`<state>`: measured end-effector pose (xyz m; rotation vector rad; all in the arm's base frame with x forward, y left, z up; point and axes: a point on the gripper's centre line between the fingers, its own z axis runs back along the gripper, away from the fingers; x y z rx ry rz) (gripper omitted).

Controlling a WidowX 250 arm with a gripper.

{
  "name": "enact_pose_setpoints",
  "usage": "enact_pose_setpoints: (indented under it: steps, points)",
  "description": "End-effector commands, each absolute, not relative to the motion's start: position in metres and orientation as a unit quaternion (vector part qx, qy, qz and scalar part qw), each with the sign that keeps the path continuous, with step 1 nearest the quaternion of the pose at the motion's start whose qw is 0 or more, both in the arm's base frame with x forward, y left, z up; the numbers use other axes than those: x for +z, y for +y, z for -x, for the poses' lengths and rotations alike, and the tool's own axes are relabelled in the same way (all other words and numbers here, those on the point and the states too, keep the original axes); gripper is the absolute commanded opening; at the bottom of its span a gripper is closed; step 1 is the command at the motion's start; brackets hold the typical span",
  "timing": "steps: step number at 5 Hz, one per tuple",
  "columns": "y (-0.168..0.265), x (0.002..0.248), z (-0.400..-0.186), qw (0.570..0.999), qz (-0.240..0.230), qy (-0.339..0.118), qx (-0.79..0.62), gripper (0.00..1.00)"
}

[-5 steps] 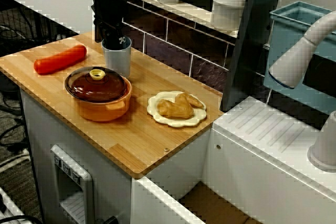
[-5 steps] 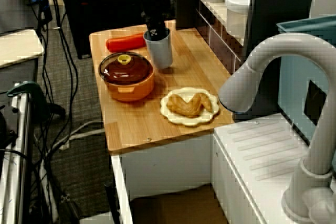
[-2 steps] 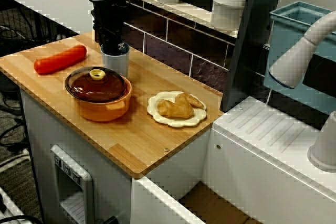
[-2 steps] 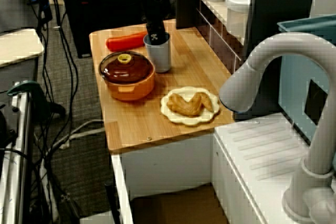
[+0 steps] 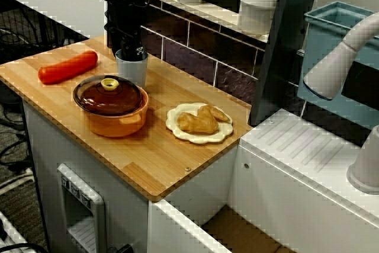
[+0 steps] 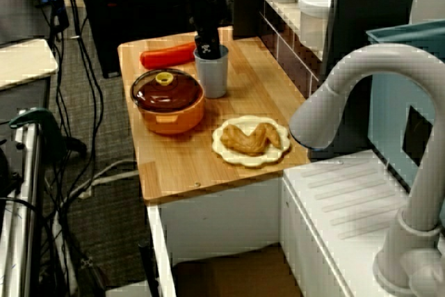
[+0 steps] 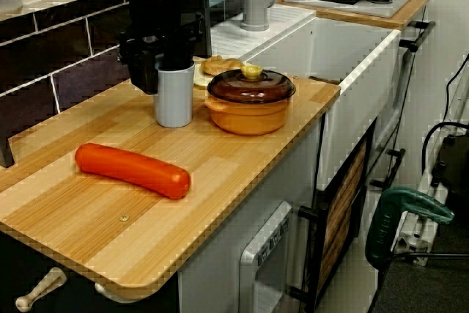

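Black gripper [image 5: 132, 53] comes straight down from its dark arm onto the rim of a grey, round plastic cup [image 5: 133, 70]. In the low view from the counter's end one finger reaches down inside the cup's mouth, while a black part of the tool sits outside the wall on the side away from the pot. Its fingers straddle that wall, but no view shows whether they pinch it, so I cannot tell if the grip is closed.

Upright, the cup stands with its base flat on the pale wooden countertop [image 5: 172, 152], mouth up and long axis vertical. It is towards the back, near the dark tiled wall.

Just in front of it is a round orange pot with a brown glass lid [image 5: 112, 108]. A long red sausage-shaped piece [image 5: 67, 67] lies flat near the cup. Well apart on the other side, a cream scalloped plate [image 5: 174, 125] carries a browned chicken piece [image 5: 200, 119].
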<state>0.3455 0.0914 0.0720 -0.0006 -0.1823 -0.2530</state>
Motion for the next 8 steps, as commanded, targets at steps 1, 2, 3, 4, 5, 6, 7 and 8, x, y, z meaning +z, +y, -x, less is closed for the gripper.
enact_pose_setpoints:
  steps: [1, 2, 3, 4, 5, 6, 7, 8]
  points:
    - [0.099, 0.099, -0.345, 0.986, 0.008, -0.110, -0.127, 1.00]
    - [0.095, 0.112, -0.345, 0.985, 0.019, -0.110, -0.130, 1.00]
    - [0.095, 0.121, -0.347, 0.987, 0.037, -0.103, -0.119, 1.00]
    - [0.095, 0.126, -0.346, 0.987, 0.044, -0.102, -0.116, 1.00]
    - [0.091, 0.133, -0.342, 0.986, 0.054, -0.098, -0.127, 1.00]
    - [0.081, 0.139, -0.331, 0.980, 0.064, -0.095, -0.161, 1.00]
    - [0.070, 0.144, -0.311, 0.973, 0.066, -0.101, -0.195, 1.00]
    - [0.066, 0.141, -0.293, 0.965, 0.059, -0.113, -0.230, 1.00]
